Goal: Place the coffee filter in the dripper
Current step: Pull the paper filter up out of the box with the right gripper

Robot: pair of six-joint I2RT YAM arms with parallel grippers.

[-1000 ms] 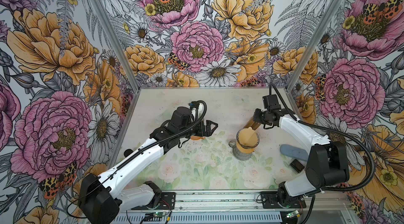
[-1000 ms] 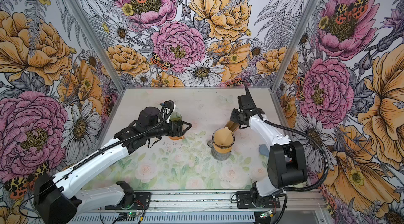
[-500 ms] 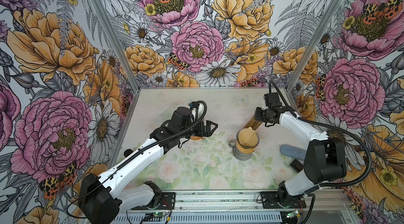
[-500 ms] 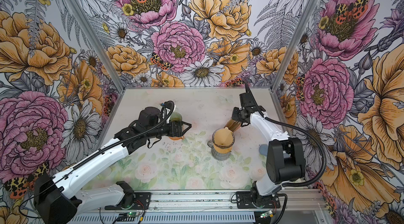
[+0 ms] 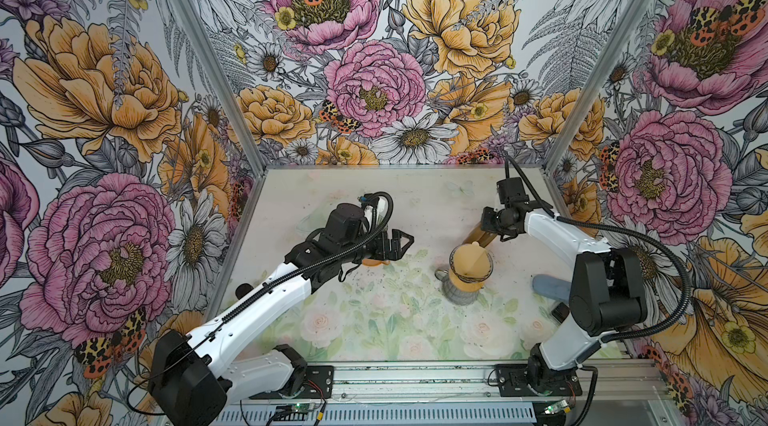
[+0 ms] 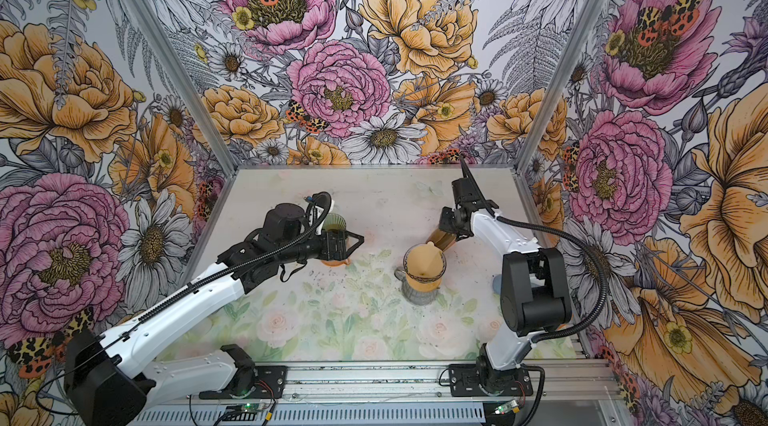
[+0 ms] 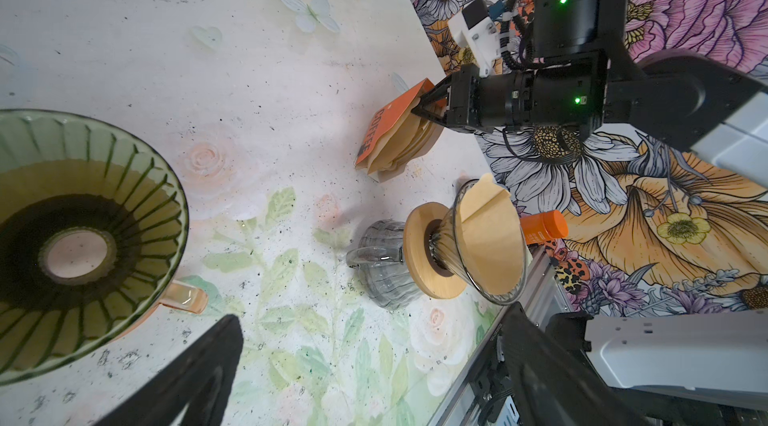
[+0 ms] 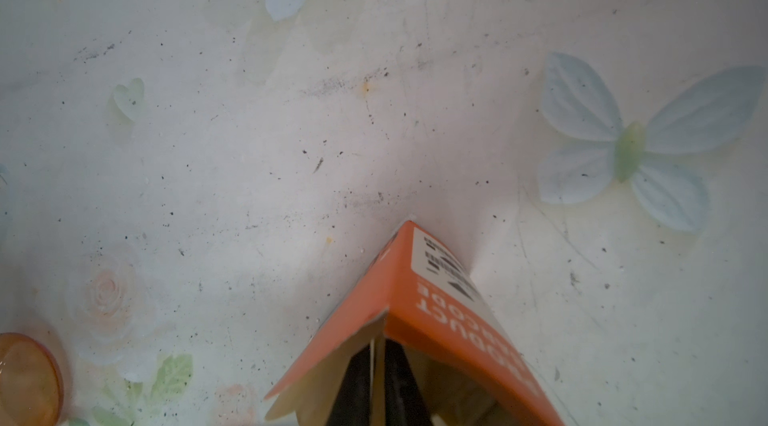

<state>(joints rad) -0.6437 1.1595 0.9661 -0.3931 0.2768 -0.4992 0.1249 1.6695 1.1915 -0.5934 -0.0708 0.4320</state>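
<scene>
Filter [image 7: 492, 236] sits in the glass dripper [image 7: 446, 243]; right claw [image 7: 417, 110] is clamped on the orange card pack [image 7: 388, 124] just beyond it.
The tan paper cone lines the clear funnel, above a wooden collar [image 7: 419, 249] and a ribbed carafe [image 7: 382, 266]. Well left of the dripper, the left claw [image 5: 405, 247] stands wide apart beside a fluted green dripper [image 7: 124, 178]. The right wrist view shows the pack's barcode label [image 8: 444, 266] and a thin pale sheet [image 8: 377, 365] pinched between dark fingers [image 8: 357, 386].
</scene>
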